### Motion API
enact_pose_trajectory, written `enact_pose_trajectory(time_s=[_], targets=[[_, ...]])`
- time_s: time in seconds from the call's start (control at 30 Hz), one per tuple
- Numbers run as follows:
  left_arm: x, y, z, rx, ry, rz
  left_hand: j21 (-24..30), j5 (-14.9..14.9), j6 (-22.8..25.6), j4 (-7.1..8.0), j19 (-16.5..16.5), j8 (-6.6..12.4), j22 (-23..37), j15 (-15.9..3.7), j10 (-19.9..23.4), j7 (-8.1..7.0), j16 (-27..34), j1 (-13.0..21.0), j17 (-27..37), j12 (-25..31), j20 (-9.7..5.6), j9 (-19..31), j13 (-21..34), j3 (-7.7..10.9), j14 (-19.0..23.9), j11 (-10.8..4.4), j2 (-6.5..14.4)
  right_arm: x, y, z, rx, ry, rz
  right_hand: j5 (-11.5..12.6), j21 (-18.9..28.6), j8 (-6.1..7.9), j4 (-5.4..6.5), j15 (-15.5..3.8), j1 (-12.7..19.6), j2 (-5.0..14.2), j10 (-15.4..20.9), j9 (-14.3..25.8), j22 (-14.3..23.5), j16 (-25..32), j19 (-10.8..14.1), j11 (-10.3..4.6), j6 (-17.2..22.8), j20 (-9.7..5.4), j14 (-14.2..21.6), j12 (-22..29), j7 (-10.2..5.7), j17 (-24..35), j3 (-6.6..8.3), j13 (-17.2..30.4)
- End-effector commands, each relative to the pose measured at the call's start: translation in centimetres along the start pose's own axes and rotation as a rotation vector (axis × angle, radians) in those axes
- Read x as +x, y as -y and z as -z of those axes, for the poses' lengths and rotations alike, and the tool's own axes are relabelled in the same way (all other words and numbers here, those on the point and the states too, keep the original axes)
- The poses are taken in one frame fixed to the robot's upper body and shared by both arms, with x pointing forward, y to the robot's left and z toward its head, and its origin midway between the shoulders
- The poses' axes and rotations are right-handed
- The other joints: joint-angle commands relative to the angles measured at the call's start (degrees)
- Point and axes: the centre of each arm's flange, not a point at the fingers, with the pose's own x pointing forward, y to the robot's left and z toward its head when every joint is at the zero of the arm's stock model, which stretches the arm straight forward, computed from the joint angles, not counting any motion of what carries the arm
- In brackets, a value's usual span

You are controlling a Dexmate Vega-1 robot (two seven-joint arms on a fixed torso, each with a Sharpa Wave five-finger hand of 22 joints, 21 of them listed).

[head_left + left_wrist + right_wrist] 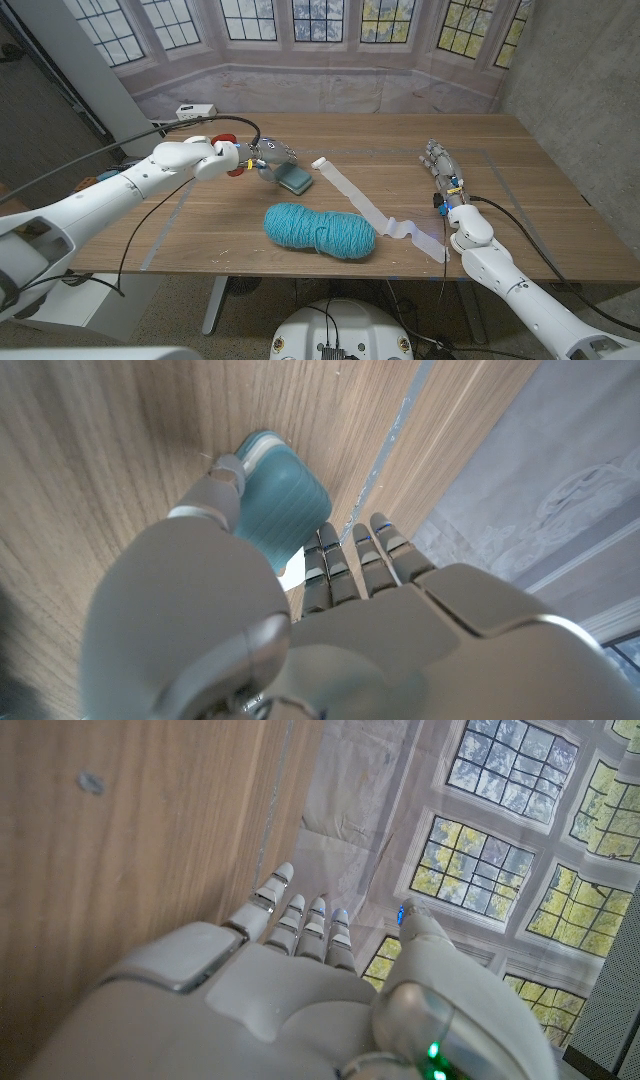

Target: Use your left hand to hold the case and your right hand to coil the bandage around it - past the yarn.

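The teal ribbed case (pixel 296 180) lies on the table left of centre. My left hand (pixel 266 157) reaches over its left end. In the left wrist view the case (pixel 285 485) sits between the thumb (pixel 222 488) and the straight fingers (pixel 352 558); the thumb tip is at its edge, with no closed grip showing. A white bandage (pixel 372 210) runs from beside the case diagonally to the front right. The teal yarn ball (pixel 320 230) lies in front of the case, touching the strip. My right hand (pixel 441 165) stands apart at the right, fingers straight, holding nothing.
A white box (pixel 195 110) sits at the table's back left edge. A black cable (pixel 150 215) hangs from my left arm over the table's front left. Faint tape lines (pixel 500 155) mark a rectangle on the tabletop. A wall with windows stands behind the table.
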Motion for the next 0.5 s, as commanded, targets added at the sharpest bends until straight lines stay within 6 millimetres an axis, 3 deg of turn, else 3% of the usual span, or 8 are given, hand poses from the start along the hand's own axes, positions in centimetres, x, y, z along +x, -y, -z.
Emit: enact_pose_trajectory(time_s=[0.03, 0.17, 0.5], targets=[[-0.43, 0.49, -0.61, -0.005, -0.007, -0.048, 0.5, -0.1, 5.0, -0.10, 1.9, 4.15, 0.2, -1.66, 4.0, -1.18, 1.1, 1.4, 0.8, 3.1, -0.08, 1.8, 2.2, -0.17, 3.9, -1.64, 0.6, 0.16, 0.43, 0.02, -0.005, -0.003, -0.007, 0.2, 0.3, -0.04, -0.38, -0.93, 0.3, -0.05, 0.0, 0.3, 0.2, 0.5, 0.7, 0.15, 0.3, -2.96, 0.4, 0.1, 0.26, 0.1, 0.06, 0.3], [-0.69, 0.62, -0.56, -0.010, -0.015, -0.045, 0.5, 0.0, 6.5, 0.00, 2.3, 5.47, 0.2, -2.45, 5.3, -1.72, 1.4, 1.6, 1.2, 4.1, -0.25, 2.1, 3.0, -0.20, 5.2, -2.57, 0.7, 0.37, 0.26, 0.03, -0.004, -0.006, -0.016, 0.2, 0.3, -0.04, -0.37, -0.90, 0.3, -0.03, 0.0, 0.3, 0.2, 0.6, 0.7, 0.12, 0.3, -2.99, 0.4, 0.2, 0.27, 0.1, 0.07, 0.3], [-0.96, 0.89, -0.66, -0.022, -0.017, -0.052, 0.5, 0.0, 7.0, 0.15, 2.7, 6.45, 0.2, -2.93, 6.1, -1.87, 1.5, 1.6, 1.7, 4.8, -0.46, 2.5, 3.7, -0.26, 5.9, -3.14, 0.8, 0.30, -0.12, -0.02, -0.009, -0.007, -0.020, 0.2, 0.3, -0.05, -0.38, -0.90, 0.3, 0.00, 0.0, 0.3, 0.2, 0.6, 0.8, 0.20, 0.3, -2.99, 0.4, 0.1, 0.27, 0.1, 0.12, 0.3]])
